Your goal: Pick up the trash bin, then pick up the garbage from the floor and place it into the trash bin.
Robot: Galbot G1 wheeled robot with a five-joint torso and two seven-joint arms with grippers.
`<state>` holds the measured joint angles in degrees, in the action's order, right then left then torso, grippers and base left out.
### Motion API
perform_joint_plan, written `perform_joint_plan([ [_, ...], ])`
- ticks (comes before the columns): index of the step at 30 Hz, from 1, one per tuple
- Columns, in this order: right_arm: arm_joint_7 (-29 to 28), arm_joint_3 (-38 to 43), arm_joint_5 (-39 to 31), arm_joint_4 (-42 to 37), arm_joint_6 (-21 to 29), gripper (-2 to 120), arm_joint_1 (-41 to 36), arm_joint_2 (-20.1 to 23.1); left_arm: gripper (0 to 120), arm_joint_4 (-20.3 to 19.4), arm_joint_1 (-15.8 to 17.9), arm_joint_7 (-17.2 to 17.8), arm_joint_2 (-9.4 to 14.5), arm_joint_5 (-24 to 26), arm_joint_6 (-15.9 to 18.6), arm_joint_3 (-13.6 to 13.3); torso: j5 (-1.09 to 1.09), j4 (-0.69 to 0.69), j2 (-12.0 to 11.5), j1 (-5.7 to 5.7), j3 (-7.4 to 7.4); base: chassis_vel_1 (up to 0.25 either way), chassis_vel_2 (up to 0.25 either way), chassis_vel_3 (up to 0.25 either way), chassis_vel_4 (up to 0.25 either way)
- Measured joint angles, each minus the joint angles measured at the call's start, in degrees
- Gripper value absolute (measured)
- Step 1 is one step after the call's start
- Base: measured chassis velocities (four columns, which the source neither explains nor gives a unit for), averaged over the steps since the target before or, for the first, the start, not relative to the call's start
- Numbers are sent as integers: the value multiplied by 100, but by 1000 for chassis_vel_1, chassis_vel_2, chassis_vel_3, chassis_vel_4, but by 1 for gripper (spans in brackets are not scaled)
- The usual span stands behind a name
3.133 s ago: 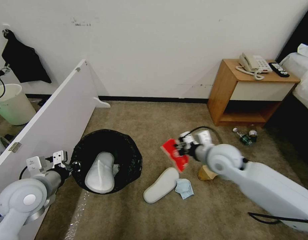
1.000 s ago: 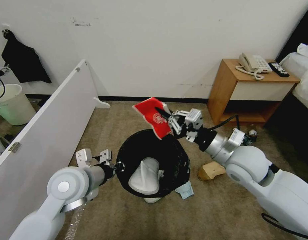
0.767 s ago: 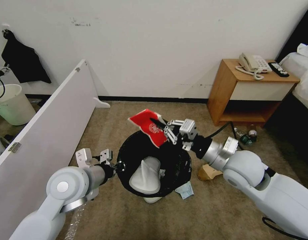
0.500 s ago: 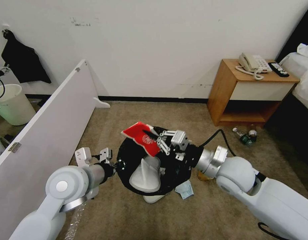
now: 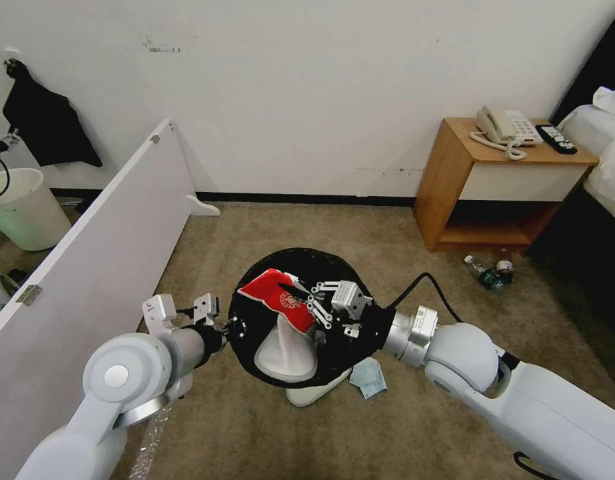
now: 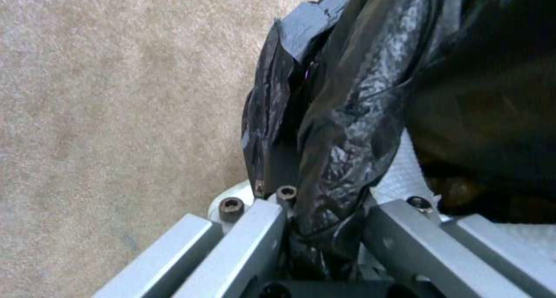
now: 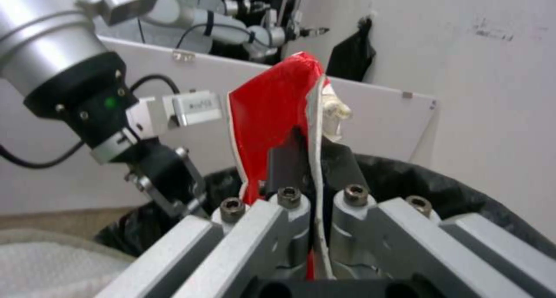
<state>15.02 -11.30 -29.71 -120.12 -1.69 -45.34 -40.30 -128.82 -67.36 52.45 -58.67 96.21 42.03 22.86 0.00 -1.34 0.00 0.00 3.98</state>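
The trash bin (image 5: 334, 267), lined with a crinkly black bag, hangs tilted above the carpet, with my left gripper (image 5: 228, 328) shut on its rim (image 6: 324, 167). One white slipper (image 5: 284, 347) lies inside it. My right gripper (image 5: 300, 308) reaches over the bin's mouth, shut on a red packet (image 5: 275, 295) (image 7: 272, 115) that hangs just above the slipper. On the floor under the bin's near edge lie a second white slipper (image 5: 307, 396) and a light-blue cloth (image 5: 368, 377). Plastic bottles (image 5: 488, 272) lie near the nightstand.
A white board (image 5: 87, 253) leans along my left side. A pale bucket (image 5: 27, 208) stands behind it. The wooden nightstand (image 5: 500, 180) with a phone and remote stands at the right, with a bed edge (image 5: 607, 147) beyond. Open carpet (image 5: 307, 220) lies ahead.
My right gripper carried the red packet from the floor up over the bin and now holds it above the mouth. My left gripper moved the bin rightward, over the second slipper.
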Motion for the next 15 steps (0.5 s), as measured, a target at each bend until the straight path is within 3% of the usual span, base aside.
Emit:
perform_joint_plan([
  [8, 37, -75, -128, -102, 327, 0, 280, 247, 0, -94, -265, -245, -18, -480, 5, 21, 0, 0, 0, 0, 0, 0, 0, 0, 0],
  [15, 62, -326, -254, -76, 463, 0, 711, 212, 0, -156, -402, -330, -27, -684, 8, -21, 0, -1, 0, 0, 0, 0, 0, 0, 0],
])
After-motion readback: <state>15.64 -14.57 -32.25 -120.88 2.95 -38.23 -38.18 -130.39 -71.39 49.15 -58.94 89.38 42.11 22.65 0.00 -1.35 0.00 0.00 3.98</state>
